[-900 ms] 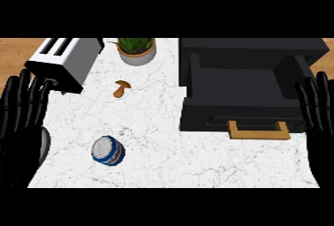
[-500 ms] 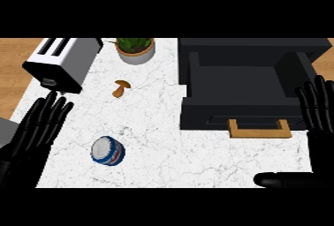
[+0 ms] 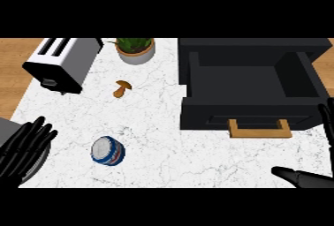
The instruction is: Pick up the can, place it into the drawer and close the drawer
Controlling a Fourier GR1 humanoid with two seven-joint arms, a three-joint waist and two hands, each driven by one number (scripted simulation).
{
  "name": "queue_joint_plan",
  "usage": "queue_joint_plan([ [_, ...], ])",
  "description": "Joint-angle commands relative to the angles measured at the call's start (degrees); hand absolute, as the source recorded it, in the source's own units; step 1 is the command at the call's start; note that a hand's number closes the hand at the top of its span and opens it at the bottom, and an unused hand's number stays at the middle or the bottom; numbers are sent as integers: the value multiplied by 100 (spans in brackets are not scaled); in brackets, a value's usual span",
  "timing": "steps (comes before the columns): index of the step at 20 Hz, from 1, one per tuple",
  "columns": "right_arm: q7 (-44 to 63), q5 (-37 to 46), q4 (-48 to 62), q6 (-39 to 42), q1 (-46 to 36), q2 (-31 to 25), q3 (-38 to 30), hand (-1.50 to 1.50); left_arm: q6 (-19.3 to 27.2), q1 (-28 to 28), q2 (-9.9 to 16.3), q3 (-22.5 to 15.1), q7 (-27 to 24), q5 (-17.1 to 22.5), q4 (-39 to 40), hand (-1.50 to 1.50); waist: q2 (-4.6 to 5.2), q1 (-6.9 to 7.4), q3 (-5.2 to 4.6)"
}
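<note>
The can (image 3: 107, 150) stands upright on the white marble counter (image 3: 163, 145), blue and red with a silver end facing up. My left hand (image 3: 23, 148) is open at the lower left, fingers straight, a short gap left of the can. My right hand (image 3: 313, 174) shows at the lower right edge, open, with the thumb pointing left and fingers along the right border. The black drawer (image 3: 251, 90) stands pulled open at the upper right, its inside bare, with a wooden handle (image 3: 259, 129) on its front.
A toaster (image 3: 62, 64) stands at the upper left. A potted plant (image 3: 135, 48) sits at the back centre. A brown mushroom (image 3: 121, 88) lies between them. Wooden floor shows beyond the counter's left edge.
The view has not shifted. My left hand has dropped lower and nearer the can. My right hand has sunk toward the lower right corner, its thumb now stretched left.
</note>
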Motion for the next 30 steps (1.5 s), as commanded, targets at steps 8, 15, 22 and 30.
queue_joint_plan([
  [8,-859,-783,416,915,808,10,-782,-150,-156,298,185,1033,941,1257,-837,-150,3,-8,4],
  [15,-741,-967,-88,1166,1197,28,-1005,-150,-236,368,-177,1091,1015,1678,-143,-150,3,-23,0],
  [22,-610,-1194,-391,1464,1532,102,-1351,-150,130,47,-242,1097,1704,2118,-87,-150,5,-32,0],
  [30,-685,-1843,-67,2099,1454,-216,-2096,-150,354,-566,-858,253,1536,1033,530,-150,9,-58,0],
])
